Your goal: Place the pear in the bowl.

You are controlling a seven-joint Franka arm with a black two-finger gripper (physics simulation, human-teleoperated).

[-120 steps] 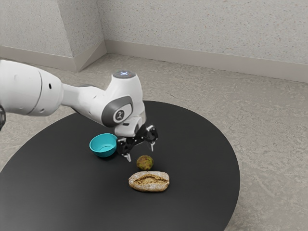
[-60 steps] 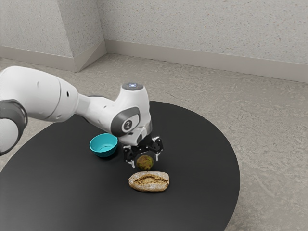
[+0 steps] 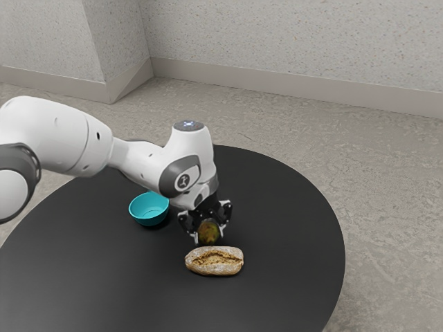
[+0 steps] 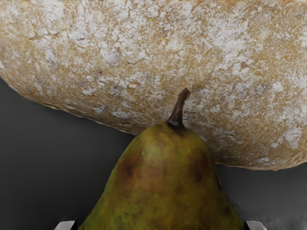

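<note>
Small pale emblem (image 3: pixel 183 181) on a dark oval at the arm's (image 3: pixel 62 131) wrist joint; any lettering too small to read. Lit mark (image 3: pixel 189 125) on the cap above it, also unreadable.

Black gripper (image 3: pixel 209 234) low over the table (image 3: pixel 284 207), jaws closed in on the pear (image 4: pixel 177 184), one to each side, gripping it. Pear green-brown, brown stem overlapping the loaf (image 3: pixel 214 263) in wrist view. Loaf floury, split along its crust, just beside the pear; tight on that side. Turquoise bowl (image 3: pixel 144 222) near, toward the exterior view's left, tabletop between it and the gripper. Pear outside the bowl. Table's curved edge well apart, toward the exterior view's right.

Surface round, black, smooth. Floor (image 3: pixel 374 173) grey-beige, mottled. Walls (image 3: pixel 277 34) pale, speckled, with a plain skirting board (image 3: pixel 277 77); jutting corner at the exterior view's left.
</note>
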